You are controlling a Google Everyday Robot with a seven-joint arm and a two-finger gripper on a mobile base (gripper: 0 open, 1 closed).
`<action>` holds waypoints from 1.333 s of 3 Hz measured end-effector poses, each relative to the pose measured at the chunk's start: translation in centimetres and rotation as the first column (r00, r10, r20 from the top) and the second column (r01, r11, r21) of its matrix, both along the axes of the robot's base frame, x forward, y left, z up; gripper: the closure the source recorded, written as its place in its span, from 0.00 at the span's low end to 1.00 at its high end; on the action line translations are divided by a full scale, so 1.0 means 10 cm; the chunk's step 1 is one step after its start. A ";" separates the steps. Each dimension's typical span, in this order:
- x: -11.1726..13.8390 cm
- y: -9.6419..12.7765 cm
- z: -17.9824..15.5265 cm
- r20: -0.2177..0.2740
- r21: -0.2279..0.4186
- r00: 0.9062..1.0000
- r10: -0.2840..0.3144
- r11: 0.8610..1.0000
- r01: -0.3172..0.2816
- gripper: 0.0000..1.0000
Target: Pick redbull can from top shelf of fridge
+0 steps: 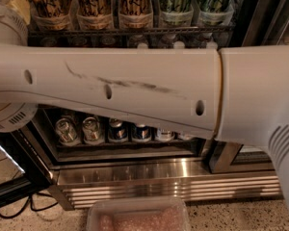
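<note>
My white arm (135,90) crosses the whole view from left to right and hides the middle of the fridge (149,170). My gripper is out of view. The top shelf (130,31) shows above the arm: a dark wire rack with tall gold cans (91,4) at left and green cans (176,1) at right in clear trays. I see no slim silver-grey redbull can on it; it is hidden or out of view.
Below the arm a lower rack holds several small silver and dark cans (92,129). The ribbed steel base (168,186) runs under it. A clear plastic tub (137,216) sits on the floor in front. Dark cables (19,203) lie at bottom left.
</note>
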State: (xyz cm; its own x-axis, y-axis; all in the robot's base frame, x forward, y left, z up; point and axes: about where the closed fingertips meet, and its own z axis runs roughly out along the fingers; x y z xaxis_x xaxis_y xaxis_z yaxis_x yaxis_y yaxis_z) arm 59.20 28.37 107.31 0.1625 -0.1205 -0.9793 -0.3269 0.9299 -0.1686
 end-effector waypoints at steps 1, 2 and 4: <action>0.19 -0.04 -0.02 0.007 -0.009 0.999 -0.035 0.999 0.035 0.41; 0.22 -0.05 -0.01 0.009 -0.008 0.999 -0.040 0.999 0.040 0.41; 0.26 -0.06 0.00 0.009 -0.007 0.999 -0.040 0.999 0.040 0.82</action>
